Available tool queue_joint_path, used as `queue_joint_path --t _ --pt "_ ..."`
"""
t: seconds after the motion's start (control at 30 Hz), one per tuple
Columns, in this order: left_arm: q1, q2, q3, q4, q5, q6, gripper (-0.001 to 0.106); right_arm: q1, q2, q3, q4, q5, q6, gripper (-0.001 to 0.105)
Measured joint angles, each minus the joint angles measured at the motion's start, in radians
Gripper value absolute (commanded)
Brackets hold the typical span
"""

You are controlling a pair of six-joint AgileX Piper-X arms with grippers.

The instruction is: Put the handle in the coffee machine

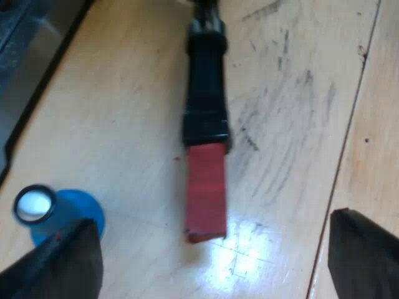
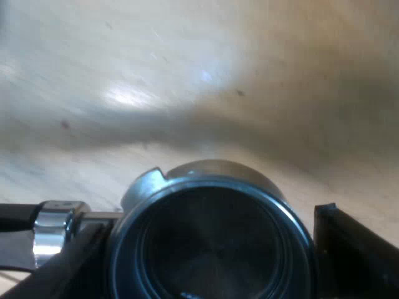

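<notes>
Left gripper (image 1: 212,249): fingers spread wide, holding nothing, poised above the wooden table (image 1: 124,112) near the red end (image 1: 206,193) of the dark handle (image 1: 206,93). A blue tamper (image 1: 59,215) stands just beside one of its fingers (image 1: 65,265). Right gripper (image 2: 212,246): fingers set against opposite sides of the metal holder (image 2: 209,187), gripping its round basket. The holder is clear of the machine, over the table.
</notes>
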Motion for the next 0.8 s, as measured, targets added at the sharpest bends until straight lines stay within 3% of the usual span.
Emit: queue_joint_path --t 0.2,0.43,0.8 --pt "-0.058 0.023 0.000 -0.045 0.005 0.001 0.074 0.000 -0.003 -0.083 0.050 -0.009 0.001 0.000" --pt "-0.061 0.115 0.000 -0.128 0.007 0.001 0.074 0.000 -0.003 -0.148 0.094 -0.017 0.001 0.000" --pt "-0.061 0.174 0.018 -0.207 0.007 0.001 0.074 0.039 -0.003 -0.158 0.114 -0.038 -0.001 0.000"
